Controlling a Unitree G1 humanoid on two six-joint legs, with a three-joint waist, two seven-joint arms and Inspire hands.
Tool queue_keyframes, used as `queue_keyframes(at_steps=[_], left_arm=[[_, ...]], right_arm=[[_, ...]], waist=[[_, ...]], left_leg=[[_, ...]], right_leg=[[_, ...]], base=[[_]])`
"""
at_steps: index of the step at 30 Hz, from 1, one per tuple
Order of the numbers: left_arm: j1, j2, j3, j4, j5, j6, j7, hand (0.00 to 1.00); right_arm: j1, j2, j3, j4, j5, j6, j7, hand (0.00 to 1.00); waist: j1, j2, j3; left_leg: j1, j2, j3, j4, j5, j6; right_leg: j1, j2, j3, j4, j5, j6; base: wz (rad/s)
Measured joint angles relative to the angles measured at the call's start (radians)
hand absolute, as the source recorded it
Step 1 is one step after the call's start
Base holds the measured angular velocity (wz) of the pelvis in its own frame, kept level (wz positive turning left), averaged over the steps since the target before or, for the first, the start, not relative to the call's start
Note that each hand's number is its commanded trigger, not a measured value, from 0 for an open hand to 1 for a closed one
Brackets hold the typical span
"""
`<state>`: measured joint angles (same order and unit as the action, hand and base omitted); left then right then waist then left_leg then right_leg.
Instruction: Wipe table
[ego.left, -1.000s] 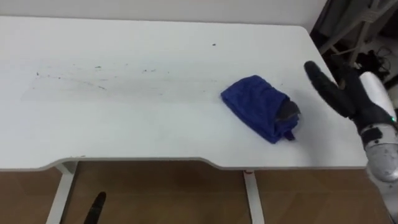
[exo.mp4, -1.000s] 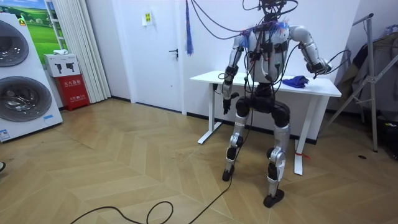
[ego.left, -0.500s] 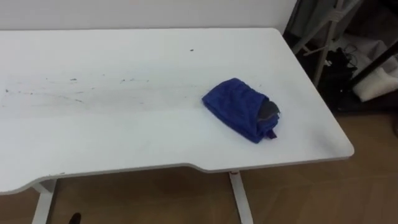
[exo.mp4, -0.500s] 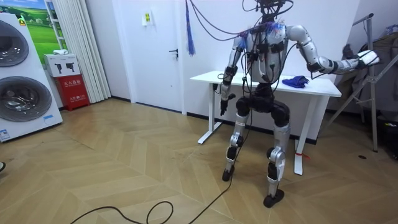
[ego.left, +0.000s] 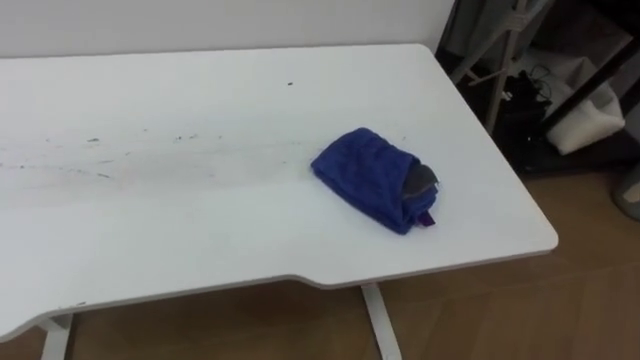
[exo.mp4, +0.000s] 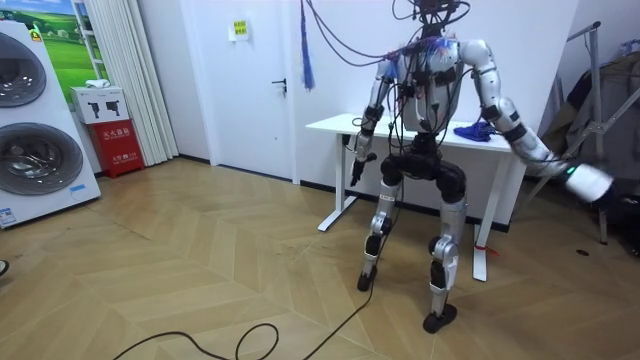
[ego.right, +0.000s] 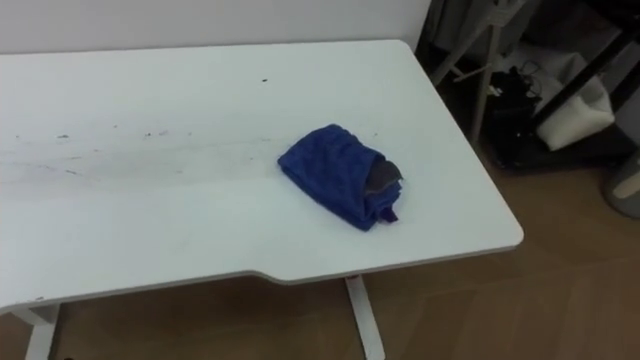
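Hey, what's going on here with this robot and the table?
The robot stands at the white table, which has faint dark smudges across its left part. A crumpled blue cloth lies near the table's right end, and neither hand is on it. The right hand is stretched out low, beyond the table's right end. The left hand hangs by the table's front edge on the other side. No wiping is under way at this moment.
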<state>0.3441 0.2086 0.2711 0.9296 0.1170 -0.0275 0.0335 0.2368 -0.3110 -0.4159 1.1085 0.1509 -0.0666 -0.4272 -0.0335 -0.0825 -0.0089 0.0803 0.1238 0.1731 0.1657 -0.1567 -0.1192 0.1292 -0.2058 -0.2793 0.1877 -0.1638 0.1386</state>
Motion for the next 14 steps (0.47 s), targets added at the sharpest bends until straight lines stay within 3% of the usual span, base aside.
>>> queue_keyframes(at_steps=[1,2,3,6,8,9,14], left_arm=[[0.0,-0.004,0.0,0.003,0.015,0.004,0.005,0.0],[-0.003,-0.01,0.0,0.021,0.045,0.007,0.017,0.0],[-0.01,-0.019,-0.002,0.045,0.078,0.01,0.031,0.0],[-0.021,-0.032,-0.044,0.083,0.143,0.036,0.06,0.0],[-0.026,-0.044,-0.057,0.104,0.189,0.052,0.083,0.0],[-0.029,-0.046,-0.09,0.108,0.208,0.062,0.09,0.0],[-0.057,-0.055,-0.194,0.116,0.291,0.094,0.115,0.0]], right_arm=[[0.012,0.016,0.021,0.021,-0.002,0.007,0.012,0.0],[0.027,0.046,0.066,0.052,-0.008,0.027,0.038,0.0],[0.028,0.066,0.11,0.085,-0.041,0.05,0.07,0.0],[0.013,0.094,0.232,0.107,-0.164,0.087,0.123,0.0],[-0.009,0.11,0.291,0.11,-0.241,0.099,0.139,0.0],[-0.031,0.116,0.329,0.103,-0.299,0.113,0.149,0.0],[-0.128,0.124,0.482,0.042,-0.398,0.11,0.181,0.0]], waist=[[0.0,-0.001,0.0007],[0.005,0.01,0.0037],[0.007,0.019,0.0017],[0.013,0.048,0.002],[0.02,0.055,0.0046],[0.031,0.059,0.0062],[0.105,0.062,0.0102]], left_leg=[[0.0,0.0,0.0,0.0,0.0,0.0],[0.0,0.001,0.0,0.0,-0.001,0.0],[0.001,0.001,0.001,0.001,-0.001,0.0],[0.003,0.001,-0.001,0.005,-0.001,0.0],[0.006,0.001,-0.017,0.011,-0.001,0.0],[0.006,0.001,-0.023,0.014,-0.001,0.0],[-0.003,0.0,-0.038,0.027,-0.002,0.0]], right_leg=[[0.001,0.0,-0.002,0.0,0.0,0.0],[0.001,0.0,-0.008,0.0,0.0,0.0],[0.0,0.0,-0.008,0.0,0.0,0.0],[0.005,-0.001,-0.014,0.0,0.0,0.0],[0.017,0.0,-0.029,-0.003,0.0,0.0],[0.019,0.0,-0.032,-0.003,0.0,0.001],[0.023,0.0,-0.04,-0.005,0.0,0.001]], base=[[0.0],[0.0],[-0.03],[0.01],[0.16],[0.15],[0.06]])
